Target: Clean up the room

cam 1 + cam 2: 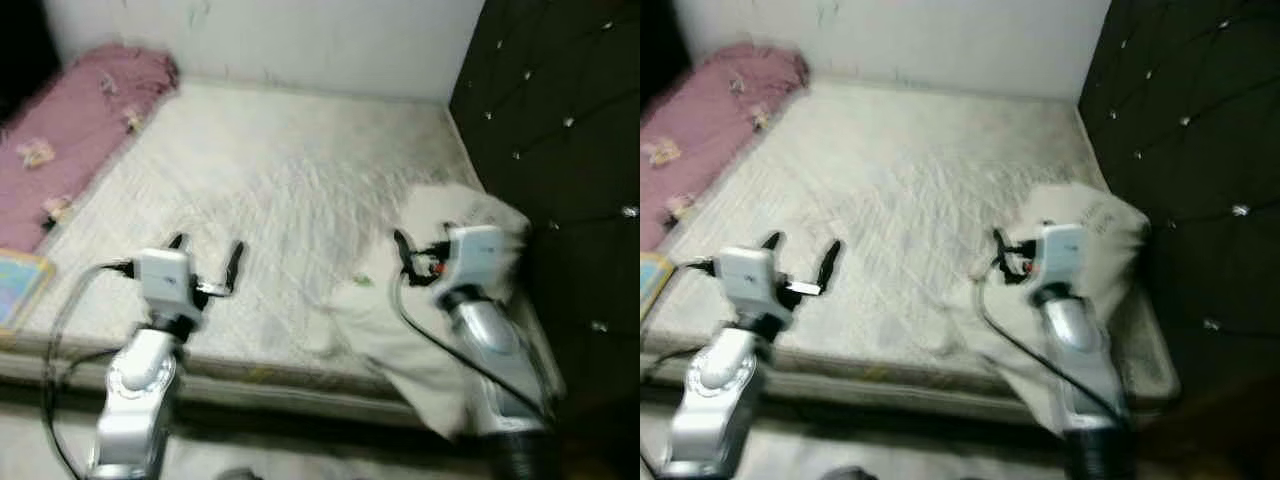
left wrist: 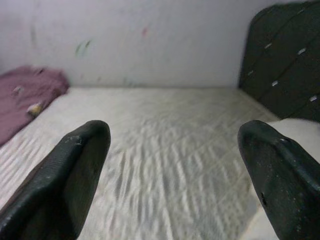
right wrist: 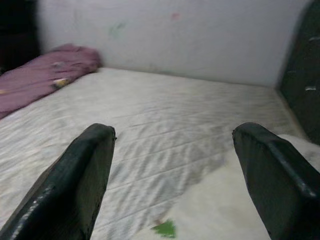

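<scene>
- A white cloth (image 1: 420, 330) lies crumpled on the bed (image 1: 270, 190), near the dark headboard (image 1: 560, 150). Part of it hangs over the front edge.
- The right gripper (image 3: 172, 170) hangs just above the cloth, with its fingers wide apart and holding nothing.
- The left gripper (image 1: 205, 262) is over the bare bed, well apart from the cloth. Its fingers are wide apart and empty too.
- A pink blanket (image 1: 70, 140) lies along the far left side.
- I think the cloth could slip off the edge if the fingers only pinch a loose fold.
</scene>
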Robot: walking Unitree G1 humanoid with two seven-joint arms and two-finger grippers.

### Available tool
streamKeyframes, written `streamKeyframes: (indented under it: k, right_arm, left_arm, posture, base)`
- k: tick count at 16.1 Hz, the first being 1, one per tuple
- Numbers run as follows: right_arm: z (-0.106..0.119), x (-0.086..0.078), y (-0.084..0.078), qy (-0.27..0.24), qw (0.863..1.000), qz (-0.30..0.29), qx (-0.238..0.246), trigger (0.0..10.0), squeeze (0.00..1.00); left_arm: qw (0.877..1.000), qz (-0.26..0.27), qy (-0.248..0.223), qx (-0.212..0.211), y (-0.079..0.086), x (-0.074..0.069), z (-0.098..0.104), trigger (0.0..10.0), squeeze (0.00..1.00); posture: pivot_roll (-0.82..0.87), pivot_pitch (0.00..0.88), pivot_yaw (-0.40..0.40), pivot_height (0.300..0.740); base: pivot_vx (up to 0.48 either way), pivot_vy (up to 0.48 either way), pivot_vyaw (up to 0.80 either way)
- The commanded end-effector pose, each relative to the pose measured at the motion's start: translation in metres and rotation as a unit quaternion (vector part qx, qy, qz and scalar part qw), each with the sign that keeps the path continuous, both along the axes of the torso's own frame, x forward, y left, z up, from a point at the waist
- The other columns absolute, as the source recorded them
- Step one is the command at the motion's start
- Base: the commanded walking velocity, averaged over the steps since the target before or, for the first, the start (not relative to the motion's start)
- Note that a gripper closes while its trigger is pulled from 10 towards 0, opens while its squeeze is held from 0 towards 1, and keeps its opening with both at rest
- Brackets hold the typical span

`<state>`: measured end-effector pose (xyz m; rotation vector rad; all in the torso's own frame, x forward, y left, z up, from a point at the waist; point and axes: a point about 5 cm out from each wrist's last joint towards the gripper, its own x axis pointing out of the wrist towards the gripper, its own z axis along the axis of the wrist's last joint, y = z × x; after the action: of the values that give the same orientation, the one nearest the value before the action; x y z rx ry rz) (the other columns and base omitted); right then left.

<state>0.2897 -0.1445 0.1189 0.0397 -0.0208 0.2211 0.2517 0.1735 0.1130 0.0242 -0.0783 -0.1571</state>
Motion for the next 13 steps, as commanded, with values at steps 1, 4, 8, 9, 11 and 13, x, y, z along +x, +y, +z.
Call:
streamKeyframes:
  k: [1,4,8,9,11,13]
  right_arm:
    - [0.0043,0.0012,-0.0061,-0.006,1.000,-0.006,-0.005,10.0,0.00]
    - [0.0037,0.0004,-0.0067,-0.006,1.000,-0.005,-0.007,10.0,0.00]
    - [0.0035,-0.0001,-0.0071,-0.005,1.000,-0.005,-0.009,10.0,0.00]
    - [0.0035,-0.0001,-0.0074,-0.005,1.000,-0.005,-0.010,10.0,0.00]
    - [0.0034,0.0000,-0.0077,-0.004,1.000,-0.006,-0.008,10.0,0.00]
    - [0.0034,0.0001,-0.0082,-0.002,1.000,-0.009,-0.005,10.0,0.00]
  left_arm:
    - [1.000,-0.001,-0.012,0.001,-0.0019,0.0024,0.0054,10.0,0.00]
    - [1.000,-0.002,-0.011,0.001,-0.0029,0.0017,0.0049,10.0,0.00]
    - [1.000,0.016,-0.010,-0.002,-0.0005,0.0026,0.0039,10.0,0.00]
    - [1.000,0.015,-0.012,-0.006,0.0004,0.0028,0.0044,10.0,0.00]
    - [1.000,-0.003,-0.017,-0.016,-0.0016,0.0016,0.0060,10.0,0.00]
    - [1.000,-0.007,-0.020,-0.014,-0.0032,0.0007,0.0064,10.0,0.00]
  posture:
    - [0.03,0.000,-0.030,0.740]
    - [0.02,0.000,-0.032,0.740]
    - [0.02,0.000,-0.034,0.740]
    - [0.02,0.000,-0.035,0.740]
    - [0.02,0.000,-0.034,0.740]
    - [0.02,0.000,-0.034,0.740]
  base:
    - [0.000,-0.480,0.00]
    - [0.000,-0.480,0.00]
    - [0.000,-0.216,0.00]
    - [0.000,0.000,0.00]
    - [0.000,0.000,0.00]
    - [0.000,0.000,0.00]
